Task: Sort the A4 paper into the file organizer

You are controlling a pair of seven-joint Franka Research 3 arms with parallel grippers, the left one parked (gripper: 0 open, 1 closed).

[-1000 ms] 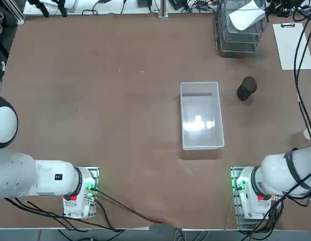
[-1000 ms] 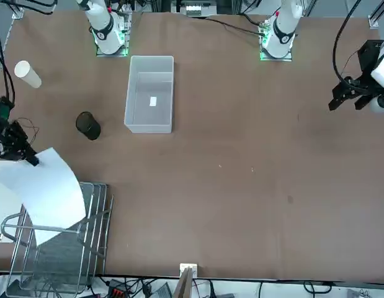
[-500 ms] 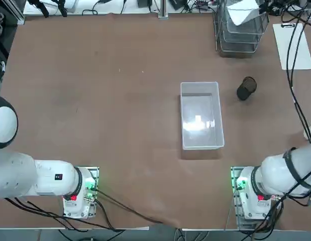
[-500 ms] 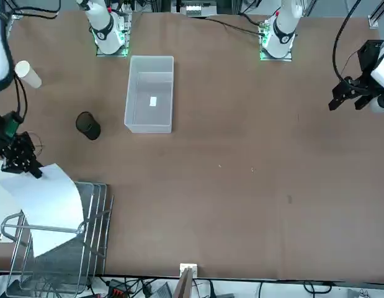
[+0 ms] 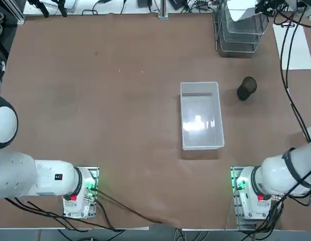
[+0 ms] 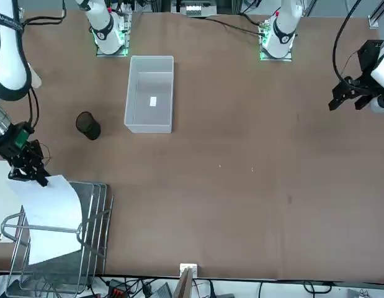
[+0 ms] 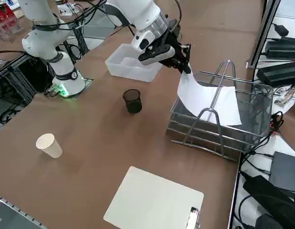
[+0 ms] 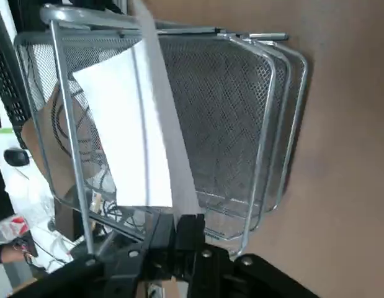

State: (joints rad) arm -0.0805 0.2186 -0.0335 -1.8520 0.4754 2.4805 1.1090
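Note:
The A4 paper [image 6: 52, 217] is a white sheet held by one corner, hanging tilted down into the top tray of the file organizer [image 6: 100, 208]. My right gripper [image 6: 38, 180] is shut on that corner, just beyond the organizer's near rim. In the right side view the gripper [image 7: 184, 64] hovers above the silver mesh organizer [image 7: 245, 131], and the paper [image 7: 204, 100] drapes under its wire handle. The wrist view shows the paper [image 8: 136, 124] running from my shut fingertips [image 8: 175, 226] across the mesh trays [image 8: 241, 112].
A clear plastic bin [image 5: 200, 115] sits mid-table. A black mesh cup [image 5: 245, 89] lies between it and the organizer. A clipboard sheet [image 7: 154, 200] lies beside the organizer, and a paper cup [image 7: 48, 145] stands near the table edge.
My right gripper has carried the paper towards the organizer and lower. The sheet now lies further inside the top tray, under the handle.

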